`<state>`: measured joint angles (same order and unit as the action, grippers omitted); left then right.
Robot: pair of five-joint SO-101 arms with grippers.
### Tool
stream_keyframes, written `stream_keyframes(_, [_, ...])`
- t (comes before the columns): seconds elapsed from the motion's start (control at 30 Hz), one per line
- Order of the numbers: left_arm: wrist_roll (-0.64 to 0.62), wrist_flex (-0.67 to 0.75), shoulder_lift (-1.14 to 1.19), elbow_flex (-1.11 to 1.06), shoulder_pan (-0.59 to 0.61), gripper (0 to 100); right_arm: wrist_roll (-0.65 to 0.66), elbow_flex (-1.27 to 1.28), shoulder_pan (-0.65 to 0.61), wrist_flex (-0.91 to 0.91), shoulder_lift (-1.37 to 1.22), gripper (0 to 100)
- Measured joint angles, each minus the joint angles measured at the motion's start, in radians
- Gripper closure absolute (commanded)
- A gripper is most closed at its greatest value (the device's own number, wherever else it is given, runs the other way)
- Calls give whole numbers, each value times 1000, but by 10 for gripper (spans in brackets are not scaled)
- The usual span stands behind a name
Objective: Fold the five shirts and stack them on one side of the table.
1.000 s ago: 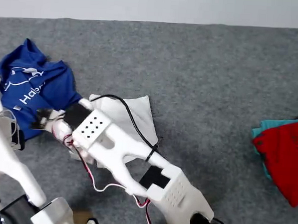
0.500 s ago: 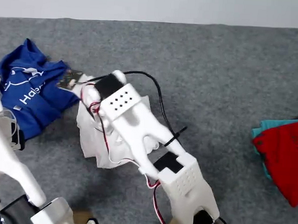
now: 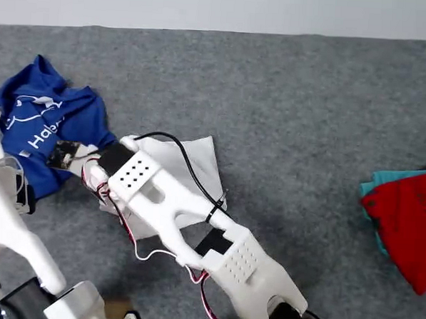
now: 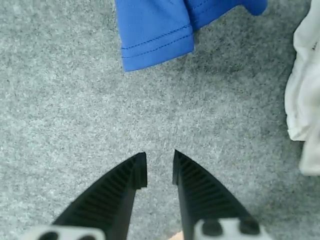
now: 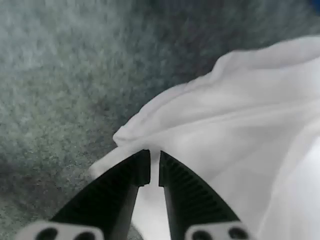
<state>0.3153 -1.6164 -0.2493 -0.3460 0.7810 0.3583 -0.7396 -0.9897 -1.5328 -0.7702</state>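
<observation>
- The right gripper (image 5: 154, 167) is nearly closed, its fingers just over a folded edge of the white shirt (image 5: 225, 125); white cloth shows in the thin gap between them.
- The right arm (image 3: 168, 200) reaches from the near edge across the white shirt (image 3: 195, 162), with its wrist at the shirt's left side, next to the blue shirt (image 3: 46, 133).
- The white shirt lies rumpled on the grey table (image 3: 287, 99), left of centre, mostly under the arm.
- The blue shirt lies crumpled at the table's left side, touching or just beside the white one.
- The left gripper (image 4: 159, 170) is narrowly open and holds nothing, with bare table under its tips.
- In the left wrist view a hem of the blue shirt (image 4: 155, 25) lies beyond the tips, and the white shirt (image 4: 305, 100) is off to one side.
- The left arm (image 3: 8, 242) stands at the near left corner.
- A red shirt (image 3: 406, 220) lies on a teal shirt (image 3: 383, 179) at the right edge, well apart from the others.
</observation>
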Motion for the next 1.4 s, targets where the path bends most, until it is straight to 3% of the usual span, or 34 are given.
stream_keyframes(0.27, [2,2,0,-46,0,906,0,-146,64,-184,64,854])
stream_keyframes(0.57, [2,12,0,-64,0,906,-2,-115,229,-219,68,853])
stream_keyframes(1.2, [2,21,0,-64,0,906,-152,-123,178,-206,-23,855])
stream_keyframes(1.27, [2,21,0,-64,0,906,-158,-130,178,-206,-48,865])
stream_keyframes(1.4, [2,21,0,-64,0,906,-158,-132,178,-206,-84,994])
